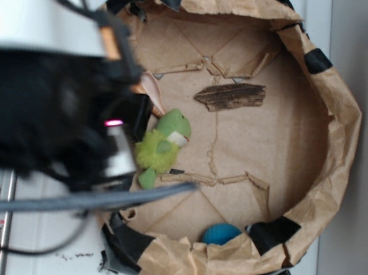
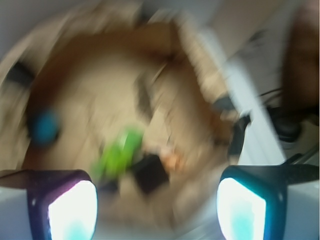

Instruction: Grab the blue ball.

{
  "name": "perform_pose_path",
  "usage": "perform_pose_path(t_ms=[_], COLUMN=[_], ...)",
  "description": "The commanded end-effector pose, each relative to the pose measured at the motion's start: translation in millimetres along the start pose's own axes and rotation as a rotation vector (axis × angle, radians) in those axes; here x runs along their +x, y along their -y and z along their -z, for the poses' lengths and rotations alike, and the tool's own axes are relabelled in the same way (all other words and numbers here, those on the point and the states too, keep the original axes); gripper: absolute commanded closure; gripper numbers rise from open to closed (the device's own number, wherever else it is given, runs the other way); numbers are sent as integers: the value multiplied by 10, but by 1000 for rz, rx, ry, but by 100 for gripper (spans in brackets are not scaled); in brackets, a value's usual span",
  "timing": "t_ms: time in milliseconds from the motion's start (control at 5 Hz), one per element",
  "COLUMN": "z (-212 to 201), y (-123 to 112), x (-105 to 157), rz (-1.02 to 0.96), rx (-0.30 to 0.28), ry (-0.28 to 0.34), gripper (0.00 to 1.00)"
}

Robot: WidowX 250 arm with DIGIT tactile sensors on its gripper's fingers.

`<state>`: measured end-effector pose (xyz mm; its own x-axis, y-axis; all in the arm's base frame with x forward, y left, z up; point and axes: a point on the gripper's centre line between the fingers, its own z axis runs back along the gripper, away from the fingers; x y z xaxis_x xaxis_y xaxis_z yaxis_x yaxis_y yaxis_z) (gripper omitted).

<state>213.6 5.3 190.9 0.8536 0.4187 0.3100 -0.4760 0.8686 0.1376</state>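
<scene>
Blue ball (image 1: 222, 234) is sitting untouched inside the paper basin (image 1: 335, 128), against its wall at the side nearest the table's (image 1: 367, 170) front edge. Gripper (image 2: 157, 207) is hovering well apart, fingers (image 2: 72, 210) spread wide, holding nothing. Green plush (image 1: 162, 146) is lying between. Approach and grasp are both remaining.

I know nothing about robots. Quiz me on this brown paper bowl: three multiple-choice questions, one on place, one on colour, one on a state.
1. Where is the blue ball?
A. by the paper bowl's rim
B. on the bark
C. outside the bowl

2. What colour is the plush toy?
A. red
B. lime green
C. white

3. What is the gripper holding?
A. the ball
B. the toy
C. nothing

Answers: 1 A, it lies against the wall near black tape. 2 B, fuzzy green. 3 C, the wrist view shows its fingers apart with nothing between.
</scene>
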Motion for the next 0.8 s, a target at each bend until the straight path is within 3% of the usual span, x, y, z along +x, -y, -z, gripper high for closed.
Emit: perform_pose_path(t_ms=[0, 200, 400, 600], z=[717, 1053, 1080, 1023], y=[392, 462, 520, 656], x=[463, 361, 197, -7], rz=[-329, -569, -760, -855], rx=[24, -132, -292, -294], ry=[-200, -366, -539, -680], gripper=[0, 0, 0, 0])
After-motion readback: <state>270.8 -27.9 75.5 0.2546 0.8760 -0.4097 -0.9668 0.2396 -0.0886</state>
